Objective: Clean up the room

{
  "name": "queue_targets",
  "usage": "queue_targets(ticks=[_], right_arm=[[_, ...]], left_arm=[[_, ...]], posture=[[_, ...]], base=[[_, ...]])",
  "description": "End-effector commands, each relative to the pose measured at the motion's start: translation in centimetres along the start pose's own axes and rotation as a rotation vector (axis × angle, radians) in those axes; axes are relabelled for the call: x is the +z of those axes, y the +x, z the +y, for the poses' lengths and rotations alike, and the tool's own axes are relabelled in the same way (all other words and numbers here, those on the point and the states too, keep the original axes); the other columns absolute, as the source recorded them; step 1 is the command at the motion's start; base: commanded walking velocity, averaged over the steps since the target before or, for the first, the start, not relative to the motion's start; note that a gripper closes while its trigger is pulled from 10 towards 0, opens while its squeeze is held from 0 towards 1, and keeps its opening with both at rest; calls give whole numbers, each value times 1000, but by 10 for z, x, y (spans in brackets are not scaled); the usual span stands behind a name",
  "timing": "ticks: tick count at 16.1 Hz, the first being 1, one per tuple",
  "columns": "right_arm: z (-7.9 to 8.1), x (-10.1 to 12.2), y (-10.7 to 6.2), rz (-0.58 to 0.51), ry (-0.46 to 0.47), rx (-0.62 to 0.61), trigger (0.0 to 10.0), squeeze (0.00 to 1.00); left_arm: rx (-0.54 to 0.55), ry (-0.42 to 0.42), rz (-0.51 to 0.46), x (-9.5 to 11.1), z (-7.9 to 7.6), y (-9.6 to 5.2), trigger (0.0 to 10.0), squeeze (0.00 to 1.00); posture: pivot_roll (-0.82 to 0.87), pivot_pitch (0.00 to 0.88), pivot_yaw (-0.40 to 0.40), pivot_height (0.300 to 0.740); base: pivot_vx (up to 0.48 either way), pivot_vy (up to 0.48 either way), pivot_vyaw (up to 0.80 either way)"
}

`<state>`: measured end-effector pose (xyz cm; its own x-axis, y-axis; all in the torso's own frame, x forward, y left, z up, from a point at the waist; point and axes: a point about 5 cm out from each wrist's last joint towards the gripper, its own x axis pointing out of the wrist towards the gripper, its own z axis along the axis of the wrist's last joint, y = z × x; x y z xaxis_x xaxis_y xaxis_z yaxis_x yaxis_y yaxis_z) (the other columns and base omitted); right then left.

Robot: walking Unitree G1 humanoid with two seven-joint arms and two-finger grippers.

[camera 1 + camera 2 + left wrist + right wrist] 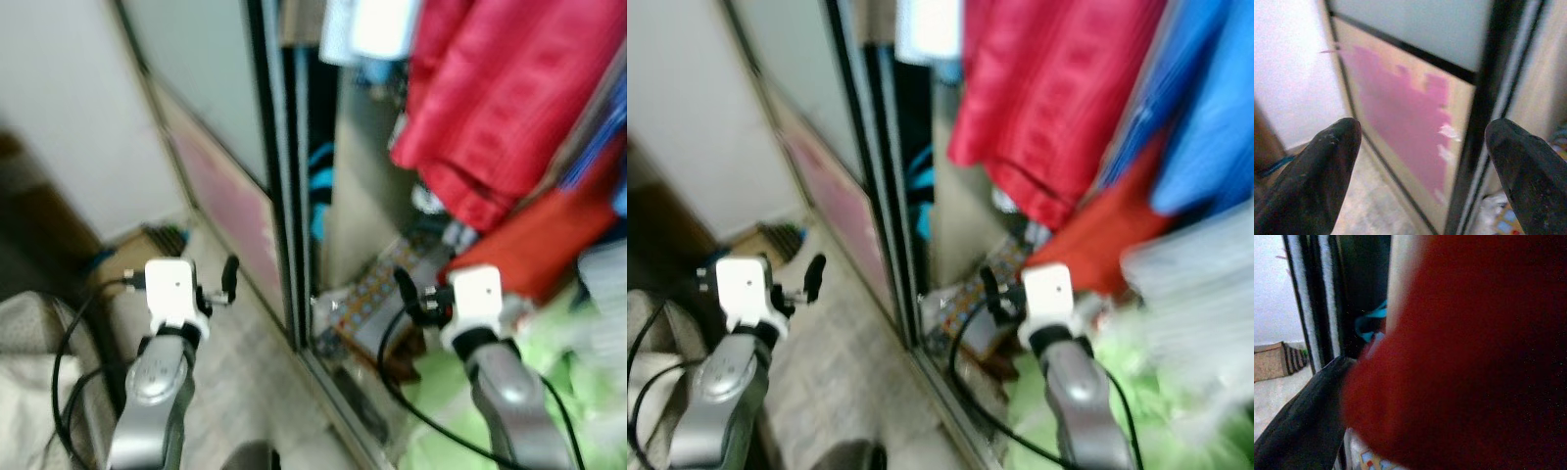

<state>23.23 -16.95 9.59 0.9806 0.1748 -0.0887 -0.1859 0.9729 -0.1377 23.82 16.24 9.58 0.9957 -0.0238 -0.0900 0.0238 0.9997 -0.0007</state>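
Both arms are raised before an open wardrobe whose sliding door point(257, 186), with a pink lower panel point(1400, 112), stands to the left. The left end effector point(1422, 142) is spread wide and empty, facing that panel. The right end effector point(407, 292) sits close against hanging red garments point(490, 108); whether it is parted I cannot tell.

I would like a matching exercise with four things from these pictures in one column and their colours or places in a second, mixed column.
Things:
1. hanging quilted garment
2. patch on the sliding wardrobe door panel
3. soft heap beside the right arm
4. left gripper

Descriptions:
A. light green
B. red
C. over the pale floor, outside the wardrobe
D. pink

Pairs: 1-B, 2-D, 3-A, 4-C
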Motion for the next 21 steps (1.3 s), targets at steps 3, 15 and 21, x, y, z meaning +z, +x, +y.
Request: queue_targets(ticks=[3, 15, 21], right_arm=[[4, 2, 5, 1, 21, -2, 10000, 0], [2, 1, 9, 5, 40, 22, 10000, 0], [4, 5, 10, -26, 8, 33, 10000, 0]], left_arm=[[13, 15, 2, 0, 5, -1, 10000, 0], [4, 1, 5, 0, 2, 3, 10000, 0], [-3, -10, 15, 5, -1, 5, 10000, 0]], posture=[[24, 0, -16, 740], [26, 0, -25, 740], [25, 0, -20, 740]], base=[[0, 0, 706], [0, 320, 0], [0, 0, 133]])
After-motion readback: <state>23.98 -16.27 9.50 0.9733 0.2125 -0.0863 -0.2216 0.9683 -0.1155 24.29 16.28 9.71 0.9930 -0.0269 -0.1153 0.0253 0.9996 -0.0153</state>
